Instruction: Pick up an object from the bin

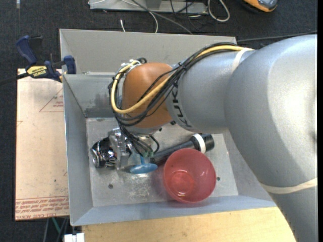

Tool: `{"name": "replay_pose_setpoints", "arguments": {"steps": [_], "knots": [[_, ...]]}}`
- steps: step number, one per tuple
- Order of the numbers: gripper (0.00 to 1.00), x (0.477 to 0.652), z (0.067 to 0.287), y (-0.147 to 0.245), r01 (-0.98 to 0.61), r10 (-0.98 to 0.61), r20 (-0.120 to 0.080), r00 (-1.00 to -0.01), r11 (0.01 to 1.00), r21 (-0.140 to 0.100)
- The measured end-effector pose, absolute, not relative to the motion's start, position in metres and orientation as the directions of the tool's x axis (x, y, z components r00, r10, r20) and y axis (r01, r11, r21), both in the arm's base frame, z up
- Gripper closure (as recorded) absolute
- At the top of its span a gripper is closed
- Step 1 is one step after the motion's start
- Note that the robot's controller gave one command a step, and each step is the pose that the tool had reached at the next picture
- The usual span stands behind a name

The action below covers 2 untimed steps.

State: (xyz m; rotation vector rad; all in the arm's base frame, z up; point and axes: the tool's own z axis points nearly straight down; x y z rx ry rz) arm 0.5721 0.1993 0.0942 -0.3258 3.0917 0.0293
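My gripper (122, 146) is low over the left middle of the bin floor, under the arm's orange cover. A small shiny black and silver object (102, 154) lies right against its left side. A light blue flat piece (142, 169) with a bit of green above it lies just below and right of the gripper, touching or nearly touching it. A black cylinder with a white band and black cap (187, 146) runs from the gripper's right side toward the upper right. I cannot see anything held.
A red plastic bowl (189, 177) sits open side up at the front right of the bin floor, next to the black cylinder. The arm and its cables cover the bin's back and right. Bare floor shows at the front left.
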Motion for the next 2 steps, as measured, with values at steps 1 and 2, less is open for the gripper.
{"name": "replay_pose_setpoints", "arguments": {"steps": [1,2], "knots": [[1.00,0.571,0.131,0.199,-0.209,-0.208,-0.031,-0.978,0.978,0.015],[1.00,0.572,0.157,0.200,-0.209,-0.208,-0.037,-0.977,0.978,0.015]]}}
